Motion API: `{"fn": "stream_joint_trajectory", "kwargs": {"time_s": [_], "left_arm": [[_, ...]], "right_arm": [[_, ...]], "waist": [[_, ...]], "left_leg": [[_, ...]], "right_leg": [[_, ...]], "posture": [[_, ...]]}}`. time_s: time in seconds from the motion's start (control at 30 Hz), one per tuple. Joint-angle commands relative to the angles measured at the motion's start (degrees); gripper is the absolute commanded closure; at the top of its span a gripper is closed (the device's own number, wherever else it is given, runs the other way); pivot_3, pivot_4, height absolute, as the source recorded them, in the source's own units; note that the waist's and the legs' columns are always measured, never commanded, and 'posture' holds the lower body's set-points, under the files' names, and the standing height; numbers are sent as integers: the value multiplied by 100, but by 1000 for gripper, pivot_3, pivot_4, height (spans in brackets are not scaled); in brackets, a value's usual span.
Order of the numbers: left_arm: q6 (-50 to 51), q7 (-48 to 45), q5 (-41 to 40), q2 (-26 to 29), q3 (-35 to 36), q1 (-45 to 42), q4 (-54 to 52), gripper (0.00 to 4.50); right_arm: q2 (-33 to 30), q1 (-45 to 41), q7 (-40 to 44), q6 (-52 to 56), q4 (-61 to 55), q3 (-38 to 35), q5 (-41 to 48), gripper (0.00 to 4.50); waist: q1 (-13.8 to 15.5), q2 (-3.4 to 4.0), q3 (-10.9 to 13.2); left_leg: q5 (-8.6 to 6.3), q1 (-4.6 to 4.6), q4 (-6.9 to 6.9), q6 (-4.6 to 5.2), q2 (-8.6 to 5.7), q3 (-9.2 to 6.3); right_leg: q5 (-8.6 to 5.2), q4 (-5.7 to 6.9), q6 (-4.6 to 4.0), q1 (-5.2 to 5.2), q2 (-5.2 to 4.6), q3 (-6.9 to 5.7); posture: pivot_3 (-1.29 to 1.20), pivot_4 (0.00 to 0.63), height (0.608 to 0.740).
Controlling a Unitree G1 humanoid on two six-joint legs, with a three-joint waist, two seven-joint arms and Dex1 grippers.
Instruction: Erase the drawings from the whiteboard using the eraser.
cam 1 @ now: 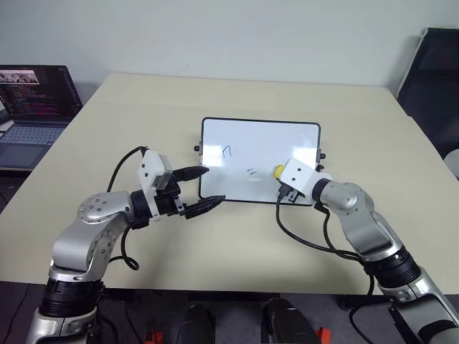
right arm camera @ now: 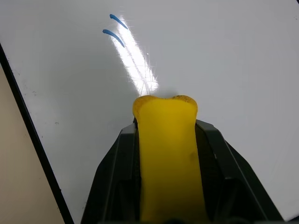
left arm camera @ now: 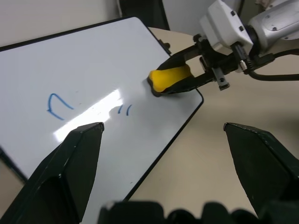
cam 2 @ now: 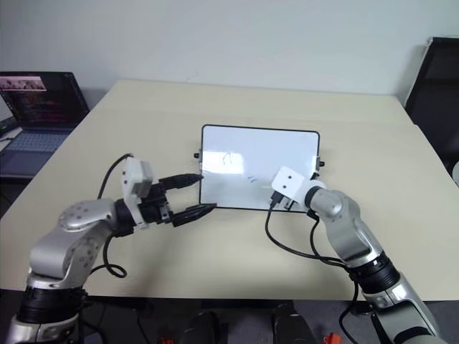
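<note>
Right gripper (left arm camera: 187,79) is clamping the eraser (left arm camera: 169,78) on the whiteboard (cam 1: 287,140); left gripper (cam 1: 203,189) is sitting apart; it should be sweeping left over the dashes (right arm camera: 114,29), pressing flat.

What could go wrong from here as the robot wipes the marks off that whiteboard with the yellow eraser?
1. The whiteboard lies loose on the table. The left gripper is open at its near left corner, not pinning it, so a wipe may push the board.
2. The right gripper pinches the eraser so hard that it bulges; it could twist or slip under pressure.
3. The two dashes and arch lie toward the left gripper, so the arms may collide.
</note>
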Motion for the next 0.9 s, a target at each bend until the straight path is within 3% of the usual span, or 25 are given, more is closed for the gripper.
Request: {"fn": "stream_joint_trajectory", "kwargs": {"time_s": [0.03, 0.2, 0.43, 0.9], "left_arm": [[9, 231, -38, 68, 330, 81, -46, 0], [-90, 376, -51, 62, 597, 244, -6, 0], [-592, 388, 47, -56, 728, 570, 39, 0], [-589, 563, -30, -103, 802, 690, -158, 0]], "right_arm": [[205, 140, 38, -68, -568, -734, 660, 3263], [683, 792, 192, 209, -1592, -1518, 1808, 3263], [794, 1724, 209, 132, -2364, -1767, 2657, 3263], [532, 2009, 234, -611, -2147, -1302, 2645, 3263]], "waist": [[6, -1, 1], [19, -1, 1], [37, 0, 2], [29, -1, 2]], "left_leg": [[0, -3, -4, 0, 0, 0], [0, -12, -55, 0, 1, -3], [-17, -12, -79, -23, 3, -8], [-18, -8, -65, -25, 1, -10]], "right_leg": [[-1, -1, -1, 1, 0, 0], [-13, 1, -1, 0, 2, -8], [-49, 2, 4, -1, 1, -20], [-65, 5, -23, 5, -1, -19]], "posture": [[0, 150, 740], [0, 150, 740], [0, 150, 740], [0, 150, 740]]}}
